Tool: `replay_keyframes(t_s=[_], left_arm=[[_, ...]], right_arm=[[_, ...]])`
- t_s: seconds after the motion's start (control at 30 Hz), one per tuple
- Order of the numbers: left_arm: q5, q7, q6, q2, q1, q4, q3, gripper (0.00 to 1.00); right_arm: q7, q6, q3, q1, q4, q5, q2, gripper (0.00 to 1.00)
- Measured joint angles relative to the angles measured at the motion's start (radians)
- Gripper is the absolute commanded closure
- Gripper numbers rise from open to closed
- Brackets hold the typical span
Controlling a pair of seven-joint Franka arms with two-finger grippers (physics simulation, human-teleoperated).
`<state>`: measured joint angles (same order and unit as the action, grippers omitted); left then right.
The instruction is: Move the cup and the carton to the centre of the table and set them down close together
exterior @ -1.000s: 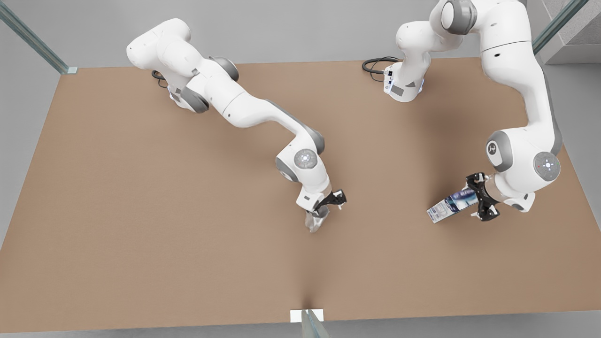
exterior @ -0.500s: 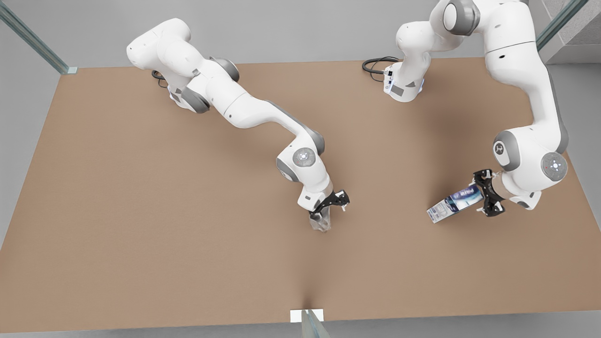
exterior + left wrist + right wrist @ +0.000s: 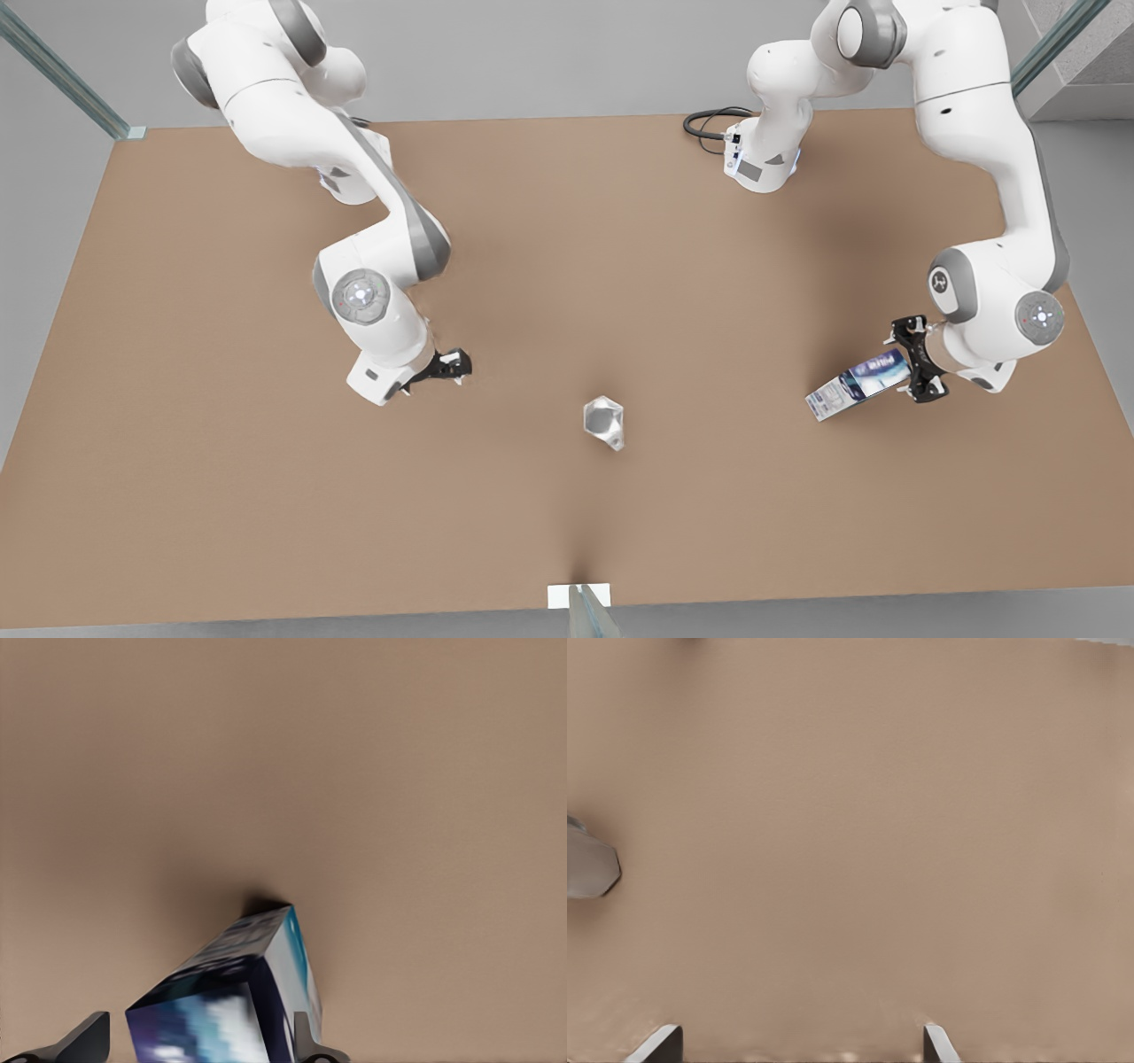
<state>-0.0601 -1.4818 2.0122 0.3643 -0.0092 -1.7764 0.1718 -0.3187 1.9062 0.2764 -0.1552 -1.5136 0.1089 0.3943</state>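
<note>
My left tool (image 3: 910, 372) is open around the carton (image 3: 855, 386) at its end; it's light, stiff, crushable, well off-centre. My right tool (image 3: 440, 367) hangs open, empty, the slippery faceted cup (image 3: 604, 421) standing mid-tabletop (image 3: 221, 496), apart from it.

The right gripper (image 3: 440, 366) hangs with fingers (image 3: 664, 1043) spread and nothing between them; bare tabletop (image 3: 221, 425) lies beneath and ahead of them. The cup (image 3: 604, 420) stands alone near the middle, well apart from those fingers, open on every side. The left gripper (image 3: 911, 361) has its fingers (image 3: 84, 1038) open around the carton (image 3: 855, 386), which juts out past the fingertips toward the cup. Between the carton's free end and the cup the tabletop is unobstructed.
</note>
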Motion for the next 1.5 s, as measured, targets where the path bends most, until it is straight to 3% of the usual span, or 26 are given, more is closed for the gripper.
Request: replay_keyframes(t_s=[0.07,0.1,0.17,0.2,0.27,0.5,0.63,0.73,0.83,0.9,1.2,1.27,1.33,1.43,1.47,1.5], left_arm=[[-0.001,0.001,0.007,0.002,0.000,-0.005,0.000,0.00],[-0.001,0.001,0.009,0.004,0.000,-0.009,0.000,0.00],[-0.001,0.000,0.013,0.008,-0.002,-0.014,-0.001,0.33],[-0.001,0.000,0.013,0.010,-0.002,-0.015,-0.002,0.39],[-0.001,0.001,0.015,0.011,-0.002,-0.014,-0.002,0.39],[-0.034,0.089,0.007,-0.022,-0.012,0.000,-0.007,0.38],[-0.071,0.237,-0.063,-0.068,-0.153,0.000,-0.009,0.37],[-0.089,0.221,-0.126,-0.125,-0.420,-0.001,-0.011,0.37],[-0.132,0.190,-0.054,-0.099,-0.653,-0.001,-0.017,0.37],[-0.147,0.193,0.001,-0.078,-0.671,-0.001,-0.082,0.37],[-0.157,0.207,0.057,-0.017,-0.664,-0.012,-0.081,0.34],[-0.159,0.207,0.060,-0.008,-0.664,-0.012,-0.081,0.32],[-0.162,0.208,0.061,-0.002,-0.664,-0.012,-0.081,0.19],[-0.164,0.205,0.066,0.004,-0.664,-0.012,-0.081,0.09],[-0.165,0.203,0.068,0.004,-0.664,-0.012,-0.081,0.00],[-0.165,0.202,0.068,0.004,-0.664,-0.012,-0.081,0.00]], right_arm=[[0.134,-0.140,-0.083,0.046,0.001,-0.046,-0.093,0.00],[0.232,-0.201,-0.188,0.050,0.001,-0.082,-0.133,0.00],[0.359,-0.286,-0.329,0.071,-0.003,-0.105,-0.177,0.00],[0.360,-0.288,-0.386,0.076,-0.037,-0.138,-0.192,0.00],[0.358,-0.278,-0.422,0.073,-0.047,-0.145,-0.188,0.00],[0.340,-0.280,-0.420,0.060,-0.030,-0.141,-0.175,0.00],[0.340,-0.279,-0.418,0.059,-0.028,-0.141,-0.175,0.00],[0.342,-0.279,-0.417,0.060,-0.028,-0.144,-0.173,0.00],[0.342,-0.279,-0.417,0.062,-0.029,-0.144,-0.173,0.00],[0.343,-0.283,-0.418,0.062,-0.023,-0.143,-0.172,0.00],[0.343,-0.280,-0.417,0.066,-0.023,-0.146,-0.172,0.00],[0.343,-0.280,-0.417,0.064,-0.023,-0.146,-0.172,0.00],[0.343,-0.282,-0.417,0.065,-0.023,-0.146,-0.172,0.00],[0.343,-0.283,-0.417,0.065,-0.023,-0.146,-0.172,0.00],[0.343,-0.285,-0.417,0.065,-0.023,-0.146,-0.172,0.00],[0.343,-0.285,-0.417,0.067,-0.023,-0.146,-0.172,0.00]])
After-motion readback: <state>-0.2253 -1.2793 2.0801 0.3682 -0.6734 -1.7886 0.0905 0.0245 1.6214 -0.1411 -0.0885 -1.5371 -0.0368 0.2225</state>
